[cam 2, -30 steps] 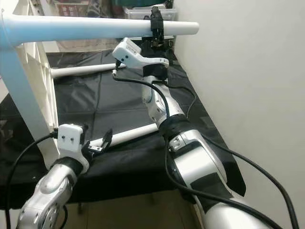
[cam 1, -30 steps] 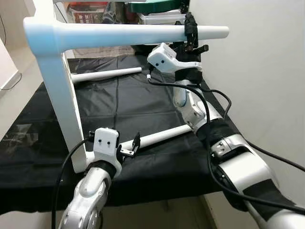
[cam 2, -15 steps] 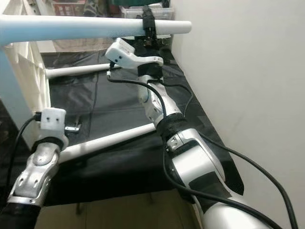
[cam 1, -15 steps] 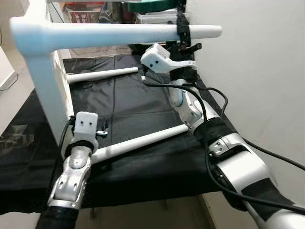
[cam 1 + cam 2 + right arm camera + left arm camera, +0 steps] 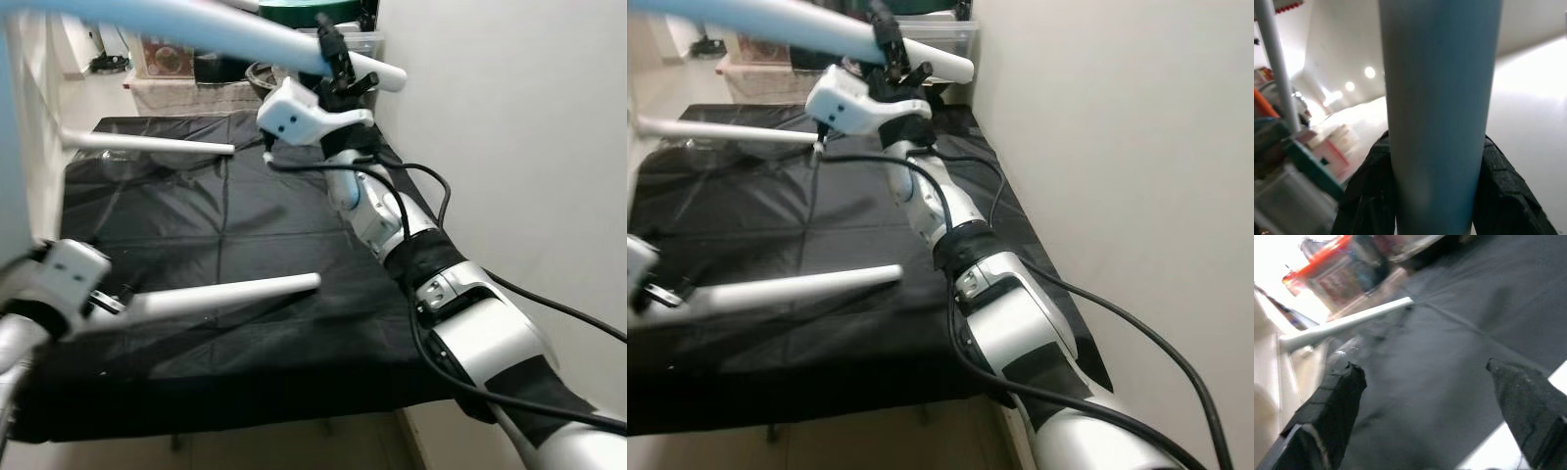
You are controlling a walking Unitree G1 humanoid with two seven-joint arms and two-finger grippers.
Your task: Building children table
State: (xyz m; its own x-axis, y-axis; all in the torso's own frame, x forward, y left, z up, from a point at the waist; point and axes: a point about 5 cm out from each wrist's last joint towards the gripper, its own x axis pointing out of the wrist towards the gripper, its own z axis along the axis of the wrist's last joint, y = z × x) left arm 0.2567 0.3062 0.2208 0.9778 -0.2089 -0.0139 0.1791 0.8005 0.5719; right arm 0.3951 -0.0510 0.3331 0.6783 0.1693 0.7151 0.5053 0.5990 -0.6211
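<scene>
**A:** What does the left eye view give, taking the black cloth (image 5: 245, 225) as the landmark?

**B:** The right gripper (image 5: 338, 61) is raised above the cloth's far corner by the white wall (image 5: 509, 147). Its black fingers are clamped round a raised white table leg (image 5: 245, 34), close to that leg's free end. A second leg, fixed to the tipped table's top, reaches over the far part of the cloth. A third leg (image 5: 220, 294) lies across the near part, and the left gripper (image 5: 113, 299) is at its near end, over the cloth's near left edge. Whether the fingers grip that leg cannot be told from here; the picture is blurred.

**A:** And the right eye view?

**B:** The same scene. The right arm (image 5: 950, 235) reaches across the cloth's right side up to the raised leg, with black cables (image 5: 1097, 323) looping along it. Storage boxes (image 5: 931, 34) stand beyond the cloth's far edge.

**A:** The left wrist view?

**B:** The left gripper's two fingers (image 5: 1327, 406) stand wide apart with cloth between them and nothing pinched. A strip of white shows by one finger, low at the frame's edge. The far leg, fixed to the table top, reaches over the cloth ahead.

**A:** The right wrist view?

**B:** The raised leg runs straight between the right gripper's pads (image 5: 1503, 196), which press on it from both sides.
</scene>
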